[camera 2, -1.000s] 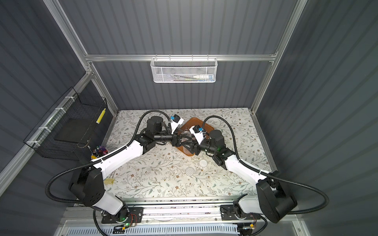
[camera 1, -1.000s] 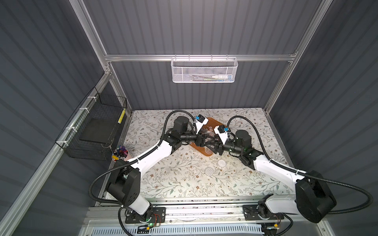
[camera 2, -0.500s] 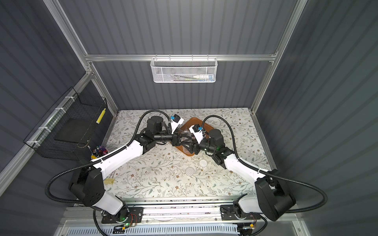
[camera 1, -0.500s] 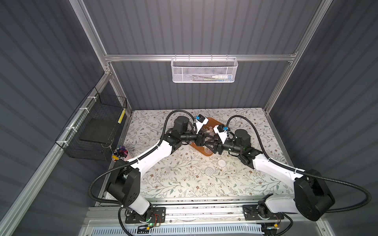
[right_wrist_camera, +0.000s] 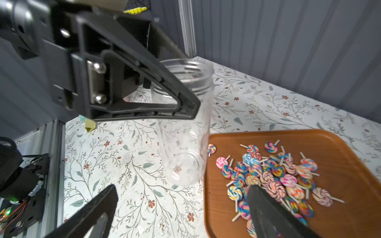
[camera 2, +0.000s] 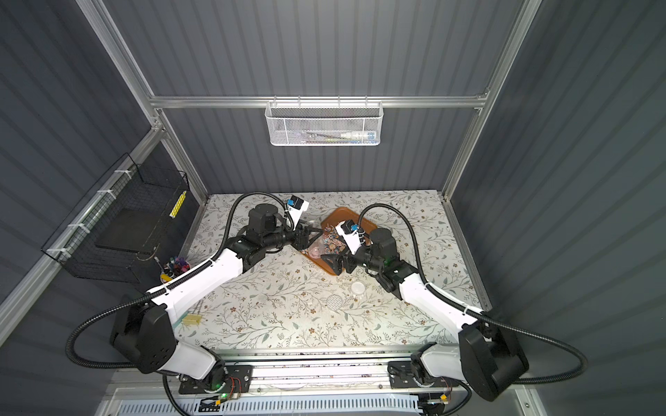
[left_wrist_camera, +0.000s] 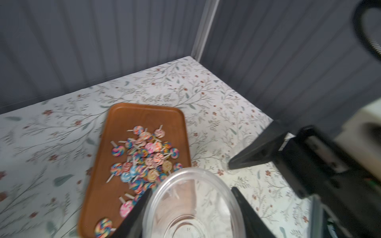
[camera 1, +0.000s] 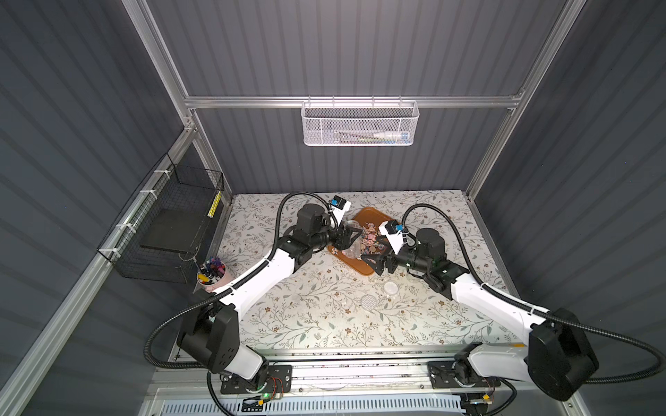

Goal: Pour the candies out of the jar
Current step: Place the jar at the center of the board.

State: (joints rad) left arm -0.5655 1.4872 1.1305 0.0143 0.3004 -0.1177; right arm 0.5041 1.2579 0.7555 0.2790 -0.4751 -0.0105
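Left gripper (left_wrist_camera: 190, 195) is clamped on the clear, empty jar (right_wrist_camera: 183, 144), just beside the tray's (right_wrist_camera: 340, 148) edge. Right gripper (right_wrist_camera: 182, 191) has its jaws spread wide and empty, clear of the jar. Candies (right_wrist_camera: 274, 175) lie heaped on the tray.

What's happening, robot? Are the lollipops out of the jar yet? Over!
Left end effector shut on jar; right end effector open, holding nothing. Jar looks empty, candies heaped on brown tray. Nothing blocking. Over.
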